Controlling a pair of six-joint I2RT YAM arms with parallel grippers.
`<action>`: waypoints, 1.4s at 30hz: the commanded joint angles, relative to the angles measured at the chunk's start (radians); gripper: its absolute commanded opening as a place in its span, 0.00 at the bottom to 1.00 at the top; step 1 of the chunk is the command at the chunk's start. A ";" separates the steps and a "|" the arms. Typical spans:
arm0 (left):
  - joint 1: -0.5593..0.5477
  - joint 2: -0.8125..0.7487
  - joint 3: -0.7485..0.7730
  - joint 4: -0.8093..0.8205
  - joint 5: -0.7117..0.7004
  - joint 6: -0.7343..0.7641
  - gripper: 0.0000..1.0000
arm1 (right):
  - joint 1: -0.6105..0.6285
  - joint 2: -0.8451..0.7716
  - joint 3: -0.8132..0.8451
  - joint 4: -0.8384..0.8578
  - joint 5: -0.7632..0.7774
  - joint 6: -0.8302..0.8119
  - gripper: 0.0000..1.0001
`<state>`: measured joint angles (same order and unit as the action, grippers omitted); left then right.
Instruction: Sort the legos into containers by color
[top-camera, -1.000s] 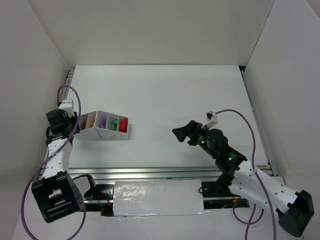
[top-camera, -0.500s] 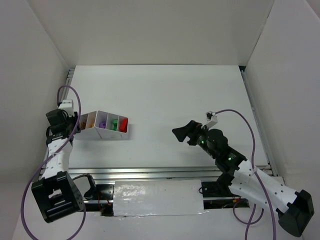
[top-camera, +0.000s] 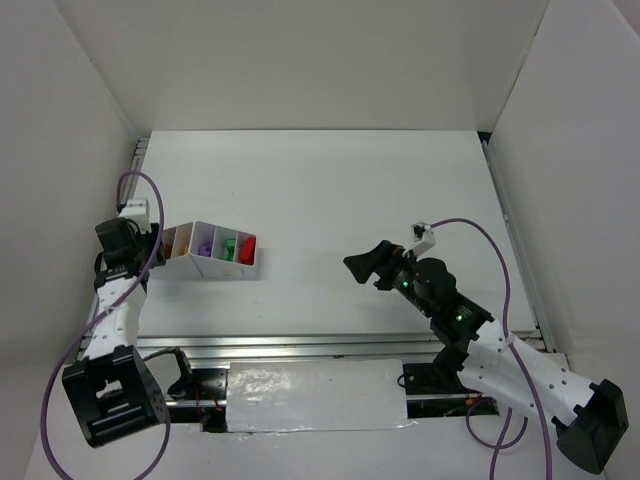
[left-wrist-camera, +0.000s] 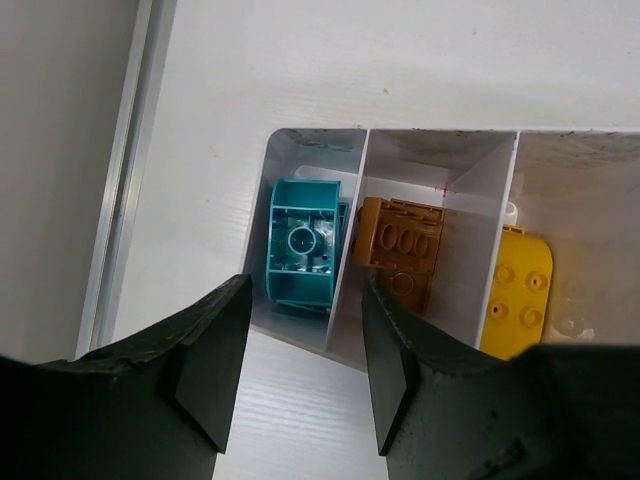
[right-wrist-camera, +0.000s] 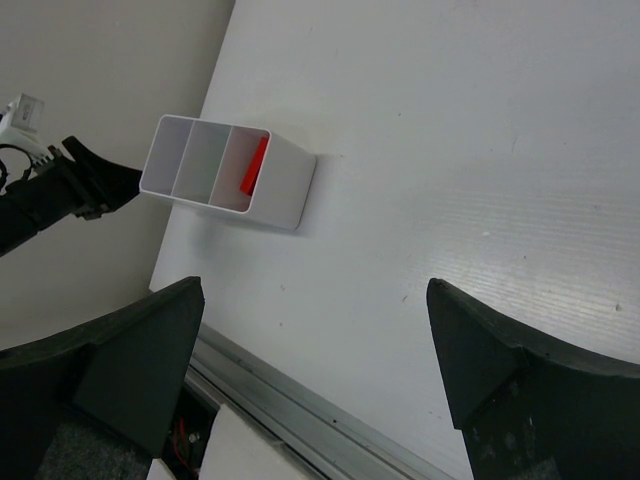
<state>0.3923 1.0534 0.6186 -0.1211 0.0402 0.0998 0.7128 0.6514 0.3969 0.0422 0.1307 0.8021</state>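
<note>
The white tray sits on the table at about 9 o'clock from the table's middle. Its row of compartments runs from 9 toward 3 o'clock.

From the left wrist camera, the end compartment holds a teal brick lying with its hollow underside up. In the next compartment, toward 3 o'clock, an orange brick lies studs up and leans on the divider. In the one after that, a yellow brick lies studs up, partly hidden by the claw's body.

From overhead, further toward 3 o'clock, come purple bricks, then green bricks. A red brick is in the last compartment. How many purple and green pieces there are is too small to tell. The right wrist camera shows the red brick tilted against its compartment wall.

The left claw hovers over the tray's 9 o'clock end. Its jaws are parted about as wide as the teal compartment, and nothing is pinched between them. The teal brick lies loose in its compartment below the fingertips.

The right claw is at about 4 o'clock on the table, well apart from the tray. It points toward 10 o'clock, spread wide and empty, with bare tabletop between its fingers.
</note>
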 joint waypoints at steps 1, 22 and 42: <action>-0.004 -0.052 0.041 0.021 -0.026 -0.015 0.60 | -0.006 -0.001 -0.013 0.042 -0.003 -0.007 1.00; -0.110 -0.502 0.558 -0.552 0.019 -0.497 1.00 | 0.019 -0.026 0.487 -0.586 0.256 -0.184 1.00; -0.529 -0.895 0.452 -0.828 -0.548 -0.669 0.99 | 0.019 -0.450 0.786 -1.147 0.239 -0.196 1.00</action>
<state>-0.1295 0.1802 1.0622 -0.9310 -0.4103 -0.5232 0.7269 0.2256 1.2190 -1.0370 0.3786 0.5850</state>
